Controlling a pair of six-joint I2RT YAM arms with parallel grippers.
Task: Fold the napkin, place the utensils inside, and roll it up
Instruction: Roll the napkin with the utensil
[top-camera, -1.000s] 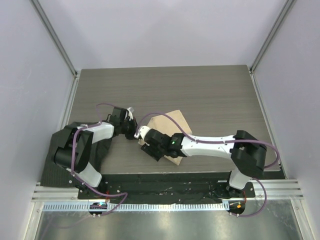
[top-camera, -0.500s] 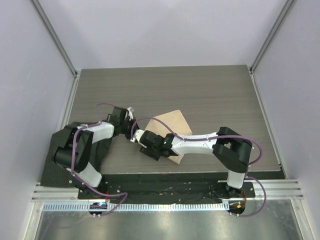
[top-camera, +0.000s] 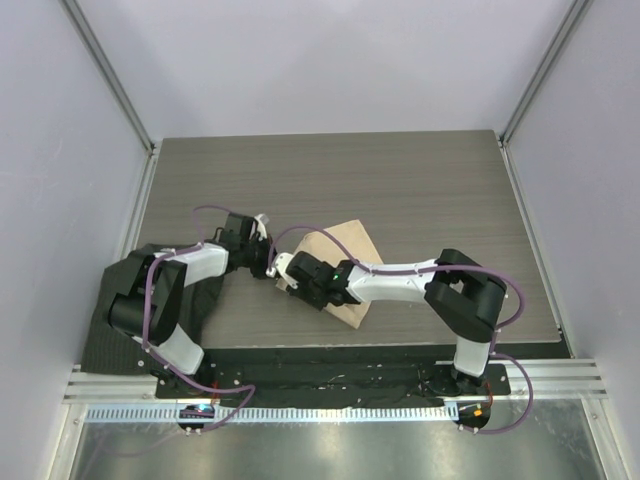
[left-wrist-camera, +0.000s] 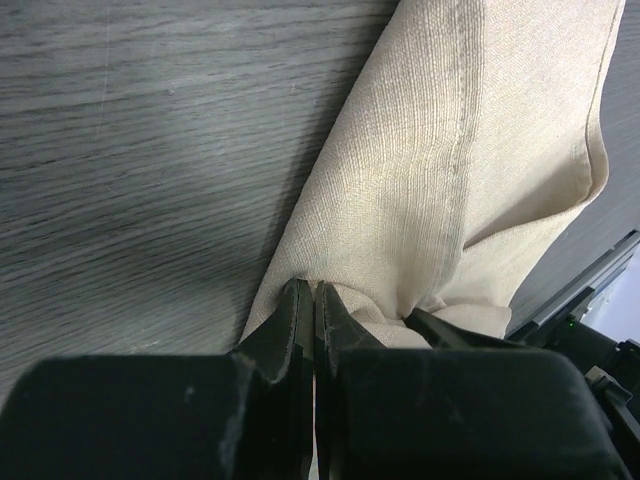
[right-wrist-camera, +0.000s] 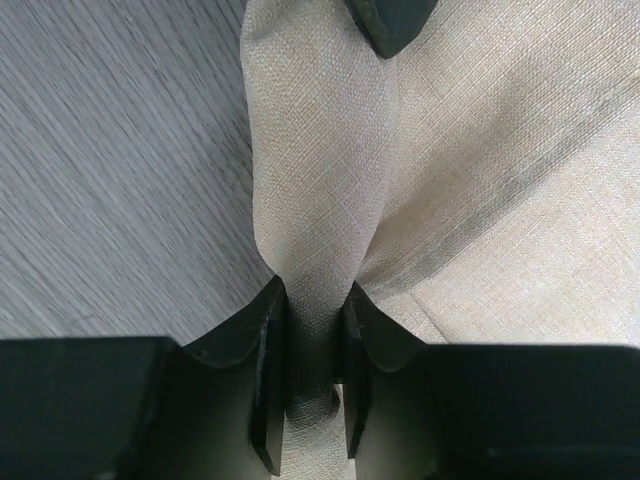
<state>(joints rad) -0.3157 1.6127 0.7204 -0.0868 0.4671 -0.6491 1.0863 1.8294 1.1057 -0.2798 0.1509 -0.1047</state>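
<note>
**Both tools on the napkin's near-left side.** The left tool (left-wrist-camera: 309, 298) has its fingers pressed together on the hem of the napkin (top-camera: 352, 243), low against the tabletop (top-camera: 420, 180). The right tool (right-wrist-camera: 310, 305) pinches a raised ridge of the same beige cloth between its jaws. The tip of the left tool shows just beyond that ridge, so we read the two grips as very close together.

The napkin lies left of centre on the tabletop, toward its near edge. One layer already appears doubled over, and its far corner points away from the arms. We see no utensils in any view.

**Hazards.**
- The thin hem may slip from the left pinch if the tools draw apart unevenly.
- The gathered ridge may set as a crease or bunch, so the fold would not lie flat.
- With the fingertips so near each other, a small sideways error could knock one tool against the other.
- The right arm (top-camera: 400, 285) lies across the cloth and could drag it.

**Room to move.** Bare wood extends toward the far edge and to the right of the napkin. On the near side, the tabletop's edge is close. On the left, a dark ribbed cloth (top-camera: 95, 345) and the enclosure wall (top-camera: 60, 200) limit travel.
</note>
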